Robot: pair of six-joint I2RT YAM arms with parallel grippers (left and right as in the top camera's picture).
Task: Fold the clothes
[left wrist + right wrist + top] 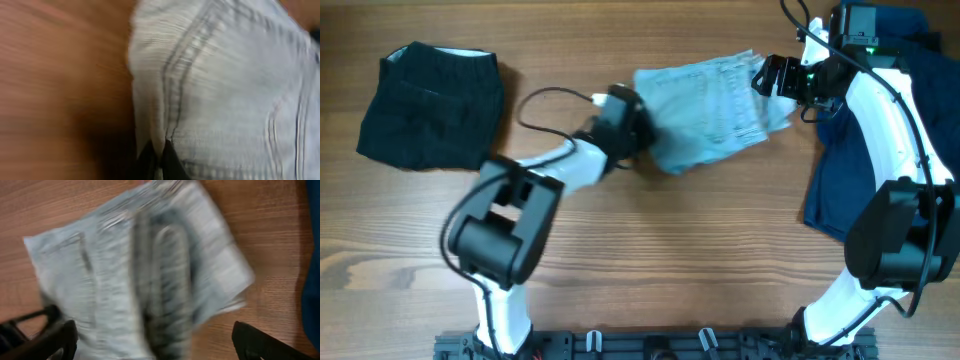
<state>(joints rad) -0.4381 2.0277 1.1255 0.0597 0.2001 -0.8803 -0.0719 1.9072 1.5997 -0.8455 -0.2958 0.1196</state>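
A folded pair of light blue jeans [705,112] lies at the top middle of the table. My left gripper [638,135] is at its left edge, shut on a fold of the denim [155,165]. My right gripper [772,78] is at its right edge with the jaws wide open [155,342] above the jeans [135,275], holding nothing. Both wrist views are blurred by motion.
A folded black garment [432,105] lies at the far left. A dark navy garment [855,140] lies at the right edge, under my right arm. A black cable attached to my left arm [545,105] loops above the table.
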